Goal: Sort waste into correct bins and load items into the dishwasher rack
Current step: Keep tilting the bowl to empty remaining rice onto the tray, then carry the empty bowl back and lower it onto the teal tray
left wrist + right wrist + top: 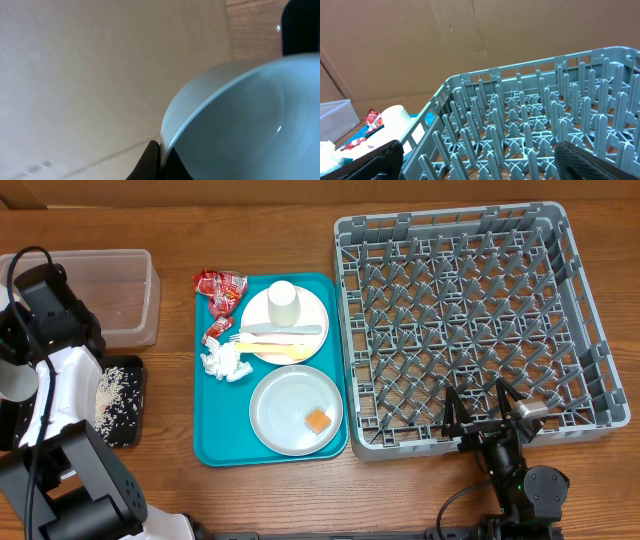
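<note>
While the left gripper (161, 162) was clamped on the rim of the small grey bowl (240, 115), its wrist camera showed little besides the bowl's pale inside and a brown cardboard wall behind. One black finger (149, 161) sat against the outside of the rim. From overhead, the left arm stood at the table's left edge, above the clear tub (120, 295) and the black tray (125, 430). The bowl itself could not be made out with certainty from above.

Whitish rice grains (110, 390) lay scattered in the black tray. The clear tub sat just behind it.

On the teal tray (215, 440):
- Pale plate (312, 305) at the far end, carrying the white cup (283, 298) and the yellow and white cutlery (275, 340) laid across its near edge.
- Round grey plate (285, 405) at the near end, with the orange cube (318, 420) on it.
- Red wrappers (220, 288) at the far left corner, partly over the tray's edge.
- Crumpled napkin (225, 362) just left of the two plates.

The right gripper (478, 415) hung at the near wall of the dishwasher rack (470, 300), fingers spread wide and holding nothing. No dishes were seen among the rack's pegs.
</note>
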